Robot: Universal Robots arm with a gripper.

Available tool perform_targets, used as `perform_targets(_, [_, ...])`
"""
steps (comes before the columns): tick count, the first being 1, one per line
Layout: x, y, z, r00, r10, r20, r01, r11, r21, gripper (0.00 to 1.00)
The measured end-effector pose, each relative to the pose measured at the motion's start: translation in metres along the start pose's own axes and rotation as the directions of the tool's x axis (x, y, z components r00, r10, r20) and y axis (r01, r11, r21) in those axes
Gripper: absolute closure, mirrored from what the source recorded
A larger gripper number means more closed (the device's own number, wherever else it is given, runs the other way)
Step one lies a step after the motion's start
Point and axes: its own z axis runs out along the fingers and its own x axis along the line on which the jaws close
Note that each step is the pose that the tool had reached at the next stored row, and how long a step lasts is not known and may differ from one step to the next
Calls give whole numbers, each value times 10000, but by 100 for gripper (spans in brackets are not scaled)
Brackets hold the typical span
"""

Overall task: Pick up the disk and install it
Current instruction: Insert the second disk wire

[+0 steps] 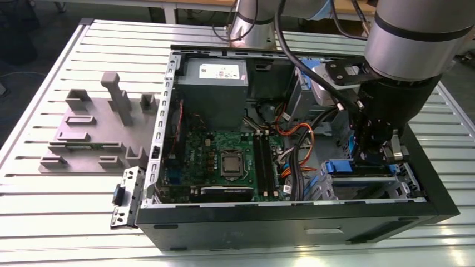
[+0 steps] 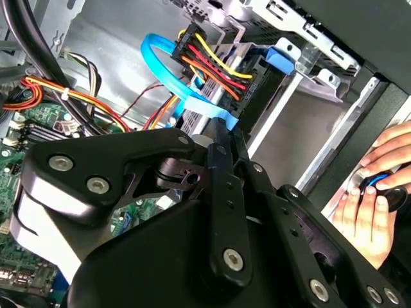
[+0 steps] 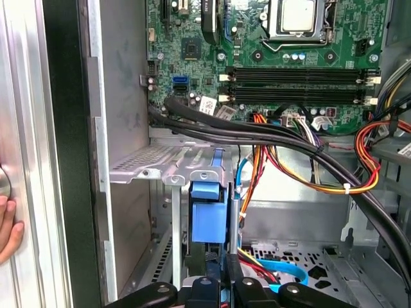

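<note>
The disk (image 1: 365,178) stands on edge in the drive cage at the front corner of the open computer case, on the exterior view's right. My gripper (image 1: 380,157) reaches down onto it from above. In the second wrist view the fingers (image 2: 221,151) lie close together and pinch the plug end of a flat blue cable at the disk, next to the plug with red, yellow and orange wires (image 2: 215,64). In the first wrist view my gripper (image 3: 228,282) sits just behind the cage's blue latch (image 3: 209,215). Most of the disk is hidden by the cage and my fingers.
The motherboard (image 1: 222,158) fills the case floor, with black cable bundles (image 3: 244,138) crossing to the cage. A grey power supply box (image 1: 215,75) sits at the back. A person's hand (image 2: 376,192) rests outside the case wall. Grey fixtures (image 1: 97,125) stand on the slatted table.
</note>
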Motion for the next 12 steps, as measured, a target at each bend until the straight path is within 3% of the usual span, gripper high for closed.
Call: perform_targets(12, [7,3,9,10000,7,-2,-7,10000,75,84])
